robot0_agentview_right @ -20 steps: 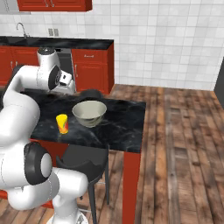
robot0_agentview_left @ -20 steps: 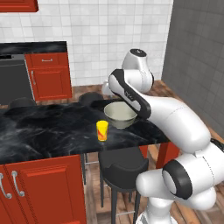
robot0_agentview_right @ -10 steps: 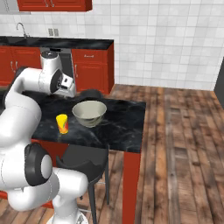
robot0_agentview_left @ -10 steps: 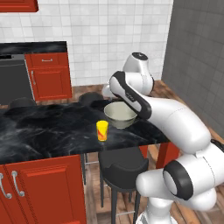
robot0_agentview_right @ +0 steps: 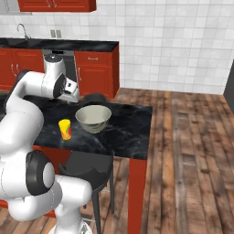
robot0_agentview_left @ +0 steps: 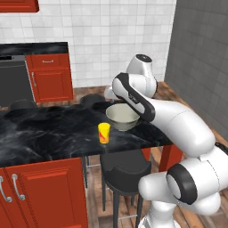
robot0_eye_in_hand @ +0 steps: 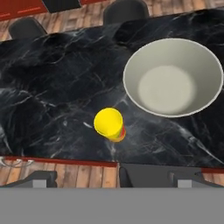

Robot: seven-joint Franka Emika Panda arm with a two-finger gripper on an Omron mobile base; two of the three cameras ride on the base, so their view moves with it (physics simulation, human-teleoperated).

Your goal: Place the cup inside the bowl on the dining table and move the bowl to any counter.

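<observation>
On the dining tabletop (robot0_agentview_left: pixel 49 133), near its right end, the cup (robot0_agentview_left: pixel 103 132) stands upright, long axis vertical, open mouth up, orange-red mark low on its side. It sits close to the front edge, w/ a dark stool (robot0_agentview_left: pixel 124 171) tucked just below that edge. The bowl (robot0_agentview_left: pixel 122 117) sits upright just beside it, further back & to the right, rim up, not touching the cup. Bare black marble runs wide to the left of both; to the right the top ends a short way past the bowl, then open wood floor (robot0_agentview_right: pixel 192 151). Behind, across a strip of floor, the counter (robot0_agentview_right: pixel 59 44) runs along the tiled wall.

End effector (robot0_agentview_right: pixel 73 91) hangs above the tabletop, above & in front of the bowl, well clear of both items. From the hand view the cup (robot0_eye_in_hand: pixel 109 124) lies below, left of center, bowl (robot0_eye_in_hand: pixel 173 78) up & right. It grips nothing; how far apart the fingers are, can't tell.
</observation>
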